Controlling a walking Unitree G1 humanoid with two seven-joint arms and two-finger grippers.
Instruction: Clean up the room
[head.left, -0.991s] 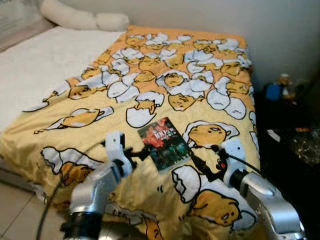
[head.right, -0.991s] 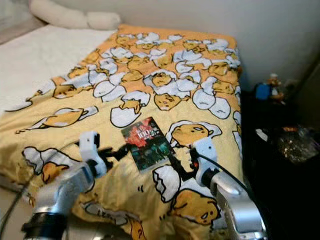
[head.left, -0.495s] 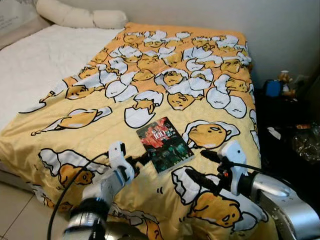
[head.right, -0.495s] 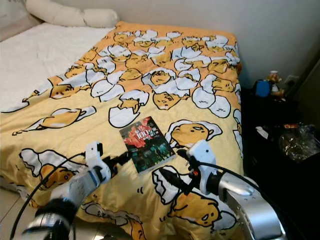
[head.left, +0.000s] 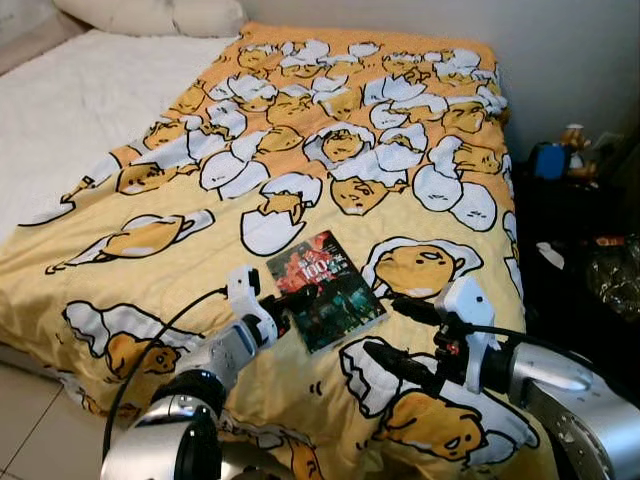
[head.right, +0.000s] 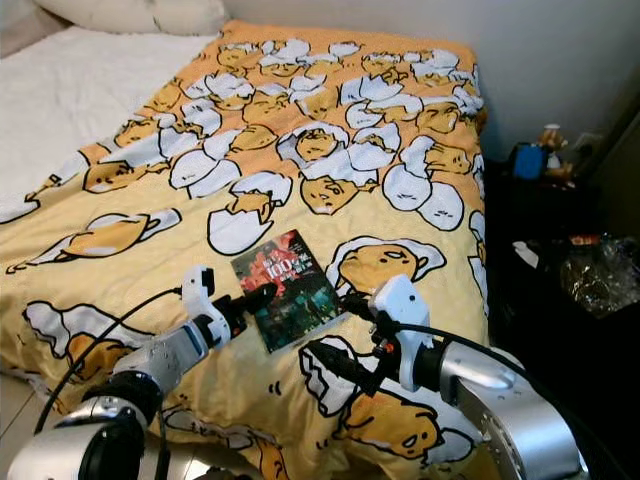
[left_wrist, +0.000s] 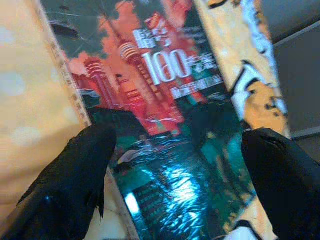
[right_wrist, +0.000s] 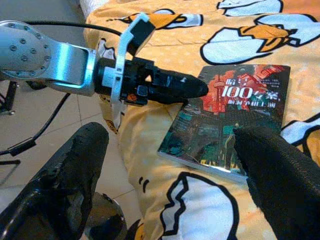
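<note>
A dark book (head.left: 325, 290) with a red and teal cover lies flat on the yellow egg-print blanket (head.left: 330, 150), near the bed's foot. My left gripper (head.left: 298, 298) is at the book's near left edge, open, its fingers (left_wrist: 85, 170) spread over the cover (left_wrist: 165, 125). My right gripper (head.left: 386, 328) hovers just right of the book's near corner, open, with nothing between its fingers (right_wrist: 280, 175). In the right wrist view the left gripper (right_wrist: 165, 86) reaches over the book's (right_wrist: 230, 120) left edge.
White sheet (head.left: 70, 110) covers the bed's left half, with pillows (head.left: 150, 12) at the head. To the right of the bed is a dark area with a blue object (head.left: 548, 160) and a crinkled plastic bag (head.left: 615, 280). Tiled floor (head.left: 25, 430) shows at lower left.
The camera has tilted down a little. My left gripper has reached forward to the book's left edge. My right gripper's fingers spread open beside the book.
</note>
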